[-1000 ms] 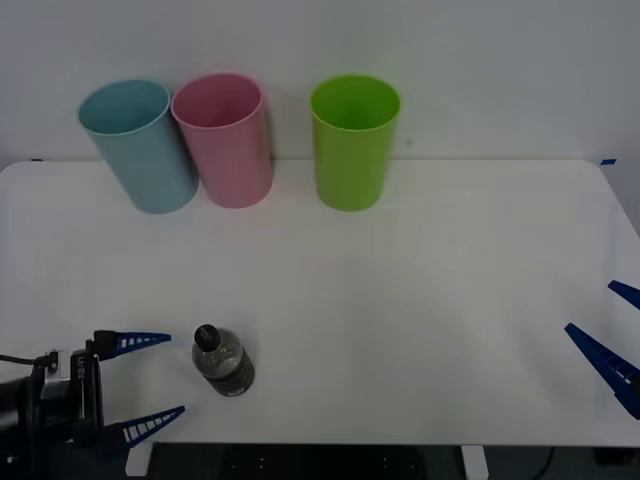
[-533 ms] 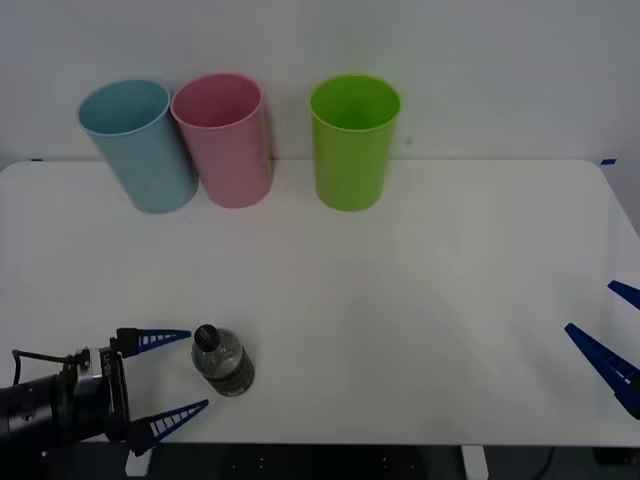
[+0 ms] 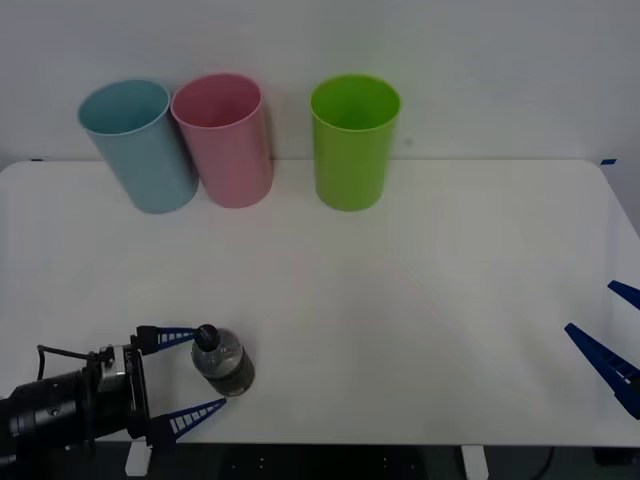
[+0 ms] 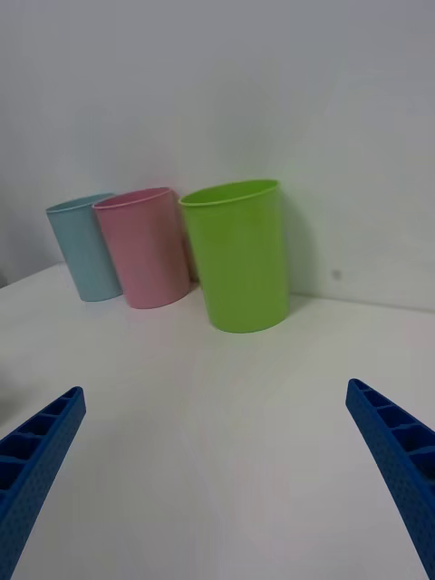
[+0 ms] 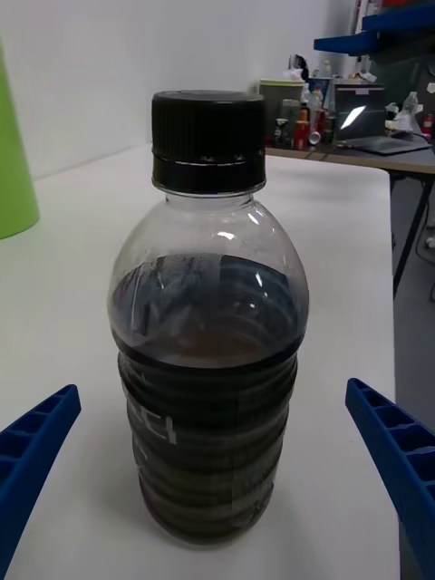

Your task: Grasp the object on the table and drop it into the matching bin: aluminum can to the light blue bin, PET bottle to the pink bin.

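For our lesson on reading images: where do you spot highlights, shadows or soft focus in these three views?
Left wrist view: small glints on the PET bottle shoulder; the cluttered desk behind looks soft. Front view: faint shadows beside the pink bin and light blue bin. Right wrist view: a soft shadow under the lime green bin.

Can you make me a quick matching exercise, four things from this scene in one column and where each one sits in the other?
Things:
1. PET bottle
2. pink bin
3. left end effector
4. right end effector

Places:
A. open at the table's right edge
B. open around the bottle, not touching it
C. upright near the front left edge
D. between the light blue bin and lime green bin

Pairs: 1-C, 2-D, 3-B, 4-A
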You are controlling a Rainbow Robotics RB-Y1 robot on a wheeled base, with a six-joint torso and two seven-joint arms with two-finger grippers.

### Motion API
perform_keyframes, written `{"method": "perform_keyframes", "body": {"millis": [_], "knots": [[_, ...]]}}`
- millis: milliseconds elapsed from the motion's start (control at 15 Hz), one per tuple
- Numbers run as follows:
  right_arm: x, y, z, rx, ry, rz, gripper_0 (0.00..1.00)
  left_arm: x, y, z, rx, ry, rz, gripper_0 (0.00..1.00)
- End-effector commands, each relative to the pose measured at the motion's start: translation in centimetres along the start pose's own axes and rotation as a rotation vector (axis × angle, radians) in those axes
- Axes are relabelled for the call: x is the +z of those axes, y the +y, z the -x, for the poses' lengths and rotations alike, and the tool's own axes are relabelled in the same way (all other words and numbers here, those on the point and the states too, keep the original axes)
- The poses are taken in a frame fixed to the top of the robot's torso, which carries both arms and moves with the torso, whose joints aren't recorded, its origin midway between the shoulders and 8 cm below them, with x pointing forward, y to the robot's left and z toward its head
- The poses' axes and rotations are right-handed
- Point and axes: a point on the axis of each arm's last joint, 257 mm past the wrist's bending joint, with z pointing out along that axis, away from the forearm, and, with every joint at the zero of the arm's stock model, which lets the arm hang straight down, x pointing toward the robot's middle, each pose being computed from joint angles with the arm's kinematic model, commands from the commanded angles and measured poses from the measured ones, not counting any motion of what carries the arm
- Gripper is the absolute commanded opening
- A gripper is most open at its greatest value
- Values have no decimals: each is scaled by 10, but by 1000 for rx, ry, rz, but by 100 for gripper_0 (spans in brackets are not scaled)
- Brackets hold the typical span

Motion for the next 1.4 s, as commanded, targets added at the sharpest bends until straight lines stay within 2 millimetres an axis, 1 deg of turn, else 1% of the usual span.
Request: {"method": "perform_keyframes", "body": {"millis": [67,200,467,867,933,1000,1067,1133,1400], "knots": [[0,0,0,0,0,0,100,14,-2,1,-2,-15,1,100],[0,0,0,0,0,0,100,20,-1,-1,7,-5,3,100],[0,0,0,0,0,0,100,31,-2,0,11,-9,-5,100],[0,0,0,0,0,0,100,35,-4,0,12,-6,-14,100],[0,0,0,0,0,0,100,35,-4,0,12,-6,-14,97],[0,0,0,0,0,0,100,35,-4,0,12,-6,-14,34],[0,0,0,0,0,0,100,35,-3,0,15,-5,-13,9],[0,0,0,0,0,0,100,36,-3,1,20,-7,-15,0],[0,0,0,0,0,0,100,37,-2,2,20,-9,-18,0]]}}
